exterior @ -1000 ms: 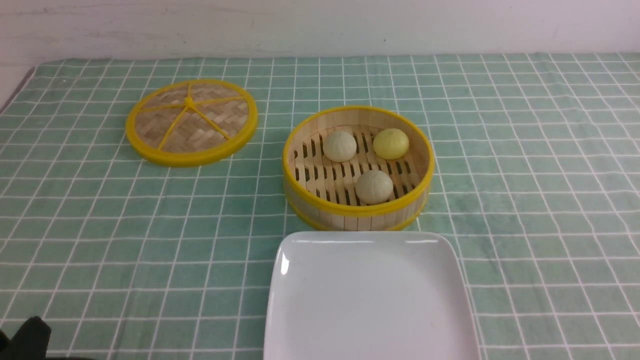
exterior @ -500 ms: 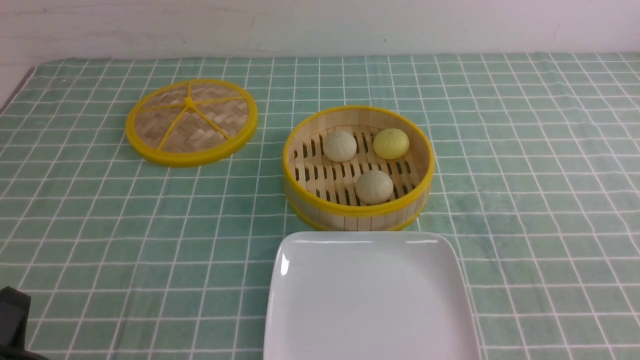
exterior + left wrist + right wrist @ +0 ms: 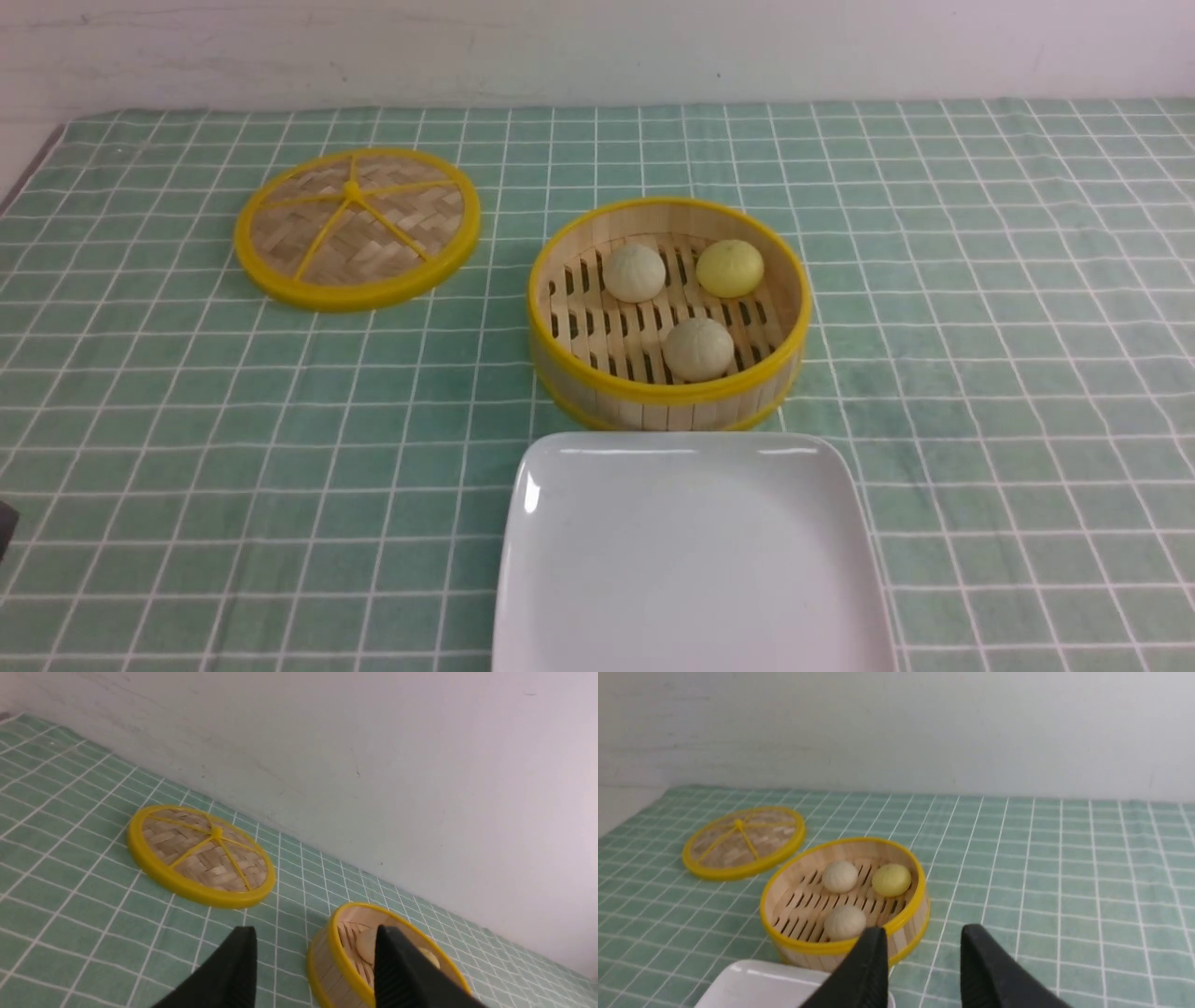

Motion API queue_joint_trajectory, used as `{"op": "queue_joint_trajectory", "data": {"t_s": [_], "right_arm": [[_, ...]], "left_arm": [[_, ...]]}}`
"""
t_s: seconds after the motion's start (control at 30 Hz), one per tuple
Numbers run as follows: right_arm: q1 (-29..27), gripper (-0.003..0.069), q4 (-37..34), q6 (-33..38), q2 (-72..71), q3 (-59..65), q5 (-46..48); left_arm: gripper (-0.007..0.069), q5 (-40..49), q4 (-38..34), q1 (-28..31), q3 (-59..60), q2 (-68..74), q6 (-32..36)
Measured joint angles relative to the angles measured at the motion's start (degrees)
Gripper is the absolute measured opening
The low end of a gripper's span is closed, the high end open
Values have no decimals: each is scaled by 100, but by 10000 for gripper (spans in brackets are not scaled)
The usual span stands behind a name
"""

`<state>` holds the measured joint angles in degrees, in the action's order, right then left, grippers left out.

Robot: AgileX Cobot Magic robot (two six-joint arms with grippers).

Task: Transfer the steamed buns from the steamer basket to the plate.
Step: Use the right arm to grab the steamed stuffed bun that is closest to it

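- The steamer basket (image 3: 668, 392) stands uncovered on the green checked cloth (image 3: 980, 373) that covers the surface, near the middle
- Three buns lie on its slatted floor: the rear pale bun (image 3: 634, 273) and the yellow bun (image 3: 730, 268) sit side by side toward the far wall, apart from each other, and the front pale bun (image 3: 698, 349) sits close to the near wall
- The plate (image 3: 691, 560), white and square, lies on the robot's side of the basket, its far edge just beside the basket's foot
- The woven lid (image 3: 357, 227) lies flat to the basket's left and farther back, well apart from it
- The right claw (image 3: 922, 929) has its jaws narrowly apart and grips nothing; the basket lies ahead of its tips, the front pale bun nearest, untouched
- The left claw (image 3: 313, 929) has its jaws wide and grips nothing; the basket lies ahead, partly hidden behind one finger, and the lid lies farther off
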<state>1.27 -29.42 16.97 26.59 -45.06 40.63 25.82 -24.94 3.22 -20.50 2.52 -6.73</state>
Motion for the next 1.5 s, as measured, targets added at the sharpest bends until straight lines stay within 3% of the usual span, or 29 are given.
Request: {"op": "queue_joint_trajectory", "data": {"t_s": [0.2, 0.33, 0.5, 0.77, 1.2, 1.37, 1.5], "right_arm": [[0, 243, -323, 892, 992, -462, 561], [0, 243, -443, 1025, 1565, -708, 759], [0, 248, -672, 1350, 2479, -1238, 1265], [5, 267, -987, 1985, 3541, -2154, 1536], [12, 272, -1077, 2121, 5727, -4322, 2759], [177, 320, -1211, 2280, 6417, -4830, 2861], [644, 369, -1064, 2290, 6973, -5038, 2817]], "left_arm": [[368, 429, 9, 0, -469, 1036, 703], [368, 466, -179, 0, -719, 1738, 1394], [368, 419, -801, 0, -952, 2323, 2553], [368, 254, -2087, 0, -1001, 2582, 3691], [407, 745, -2743, 0, -1008, 3092, 4352], [426, 681, -2988, 0, -1008, 3092, 4565], [428, 649, -3157, 0, -1008, 3092, 4590]]}}
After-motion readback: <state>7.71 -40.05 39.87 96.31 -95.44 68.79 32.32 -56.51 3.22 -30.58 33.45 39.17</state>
